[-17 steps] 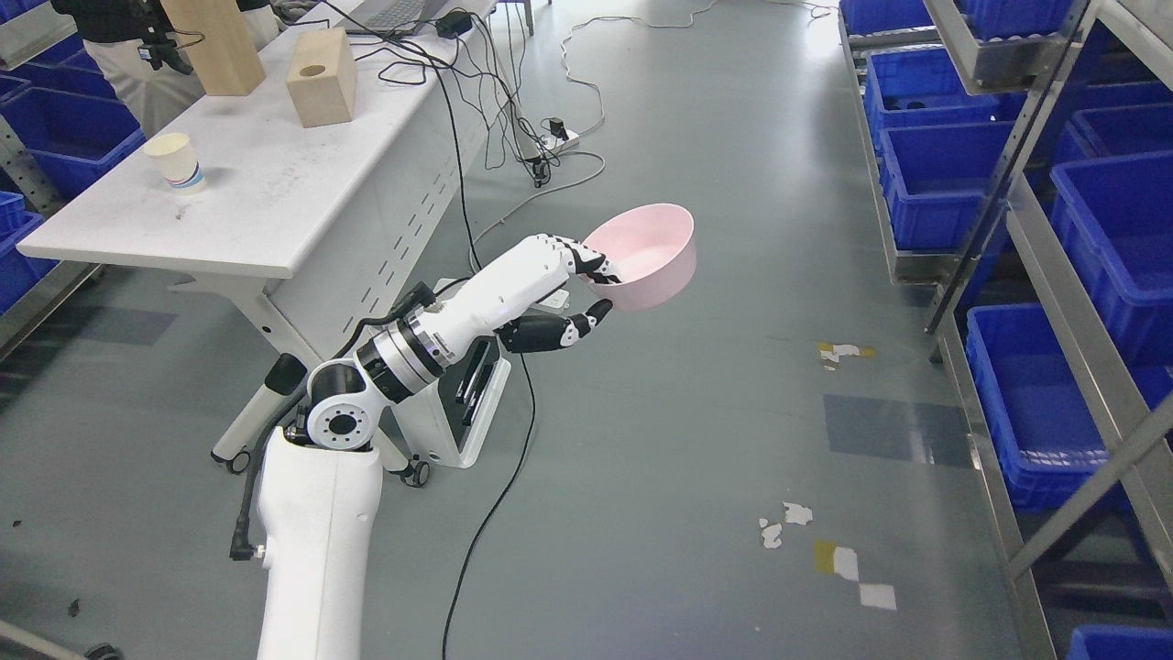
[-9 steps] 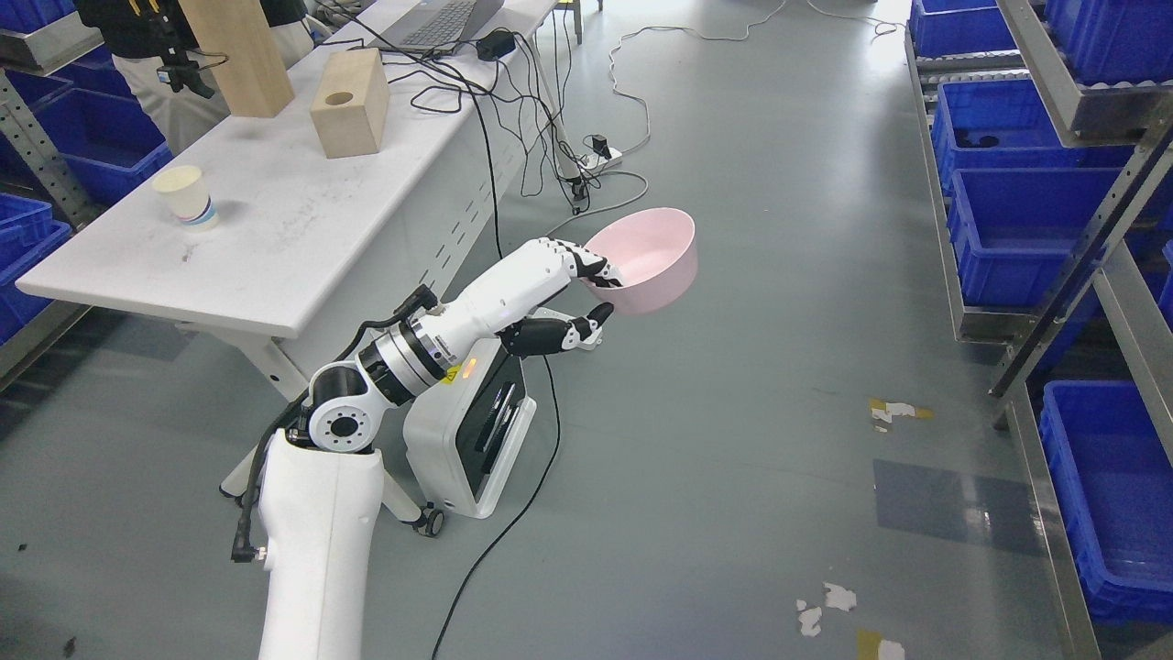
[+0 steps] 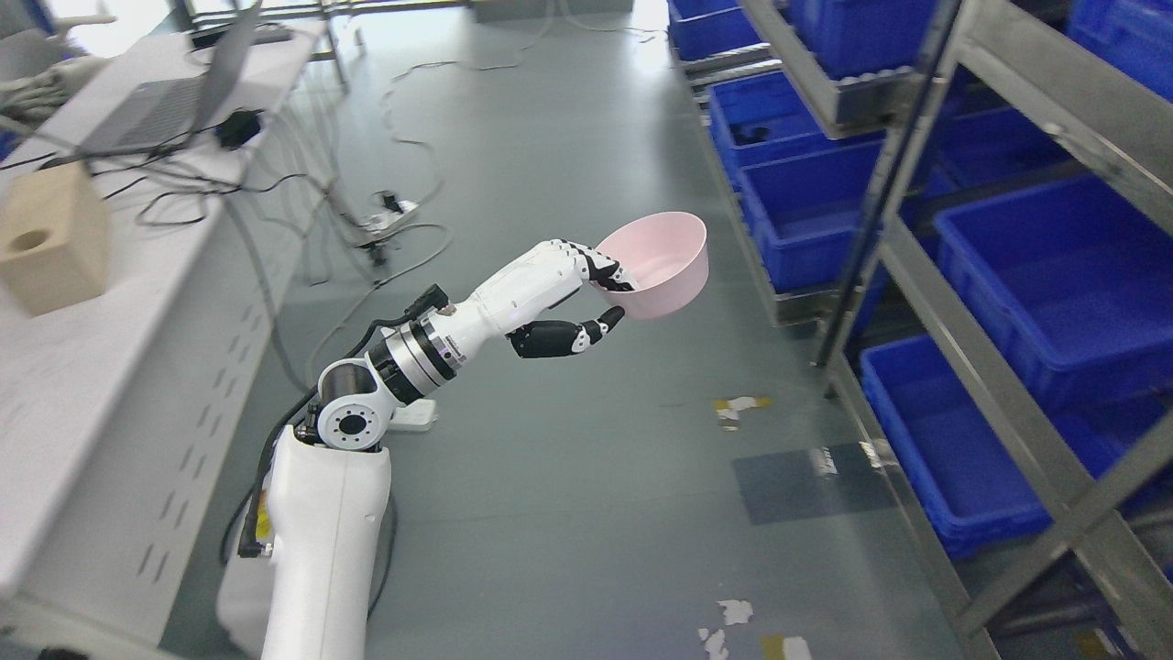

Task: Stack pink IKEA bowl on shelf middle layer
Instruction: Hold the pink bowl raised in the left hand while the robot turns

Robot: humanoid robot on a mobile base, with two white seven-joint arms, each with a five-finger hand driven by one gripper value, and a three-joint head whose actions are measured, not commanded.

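Note:
A pink bowl [image 3: 662, 261] hangs in the air over the grey floor, tilted a little, mouth up. My left hand [image 3: 600, 291] is shut on its near rim, fingers over the edge and thumb against the outside wall. The left arm reaches up from the lower left. A metal shelf rack [image 3: 926, 302] stands at the right, just beyond the bowl. Its layers hold blue bins [image 3: 1054, 275]. No right arm shows.
A white table [image 3: 82, 367] runs along the left with a wooden block [image 3: 50, 240], a laptop [image 3: 165, 105] and tangled cables [image 3: 367, 220]. Paint chips [image 3: 738, 408] mark the floor between table and rack.
The whole picture has swung to the right, so the camera moved: the rack now fills the right side and the table sits closer at the left. The hand still holds the bowl the same way.

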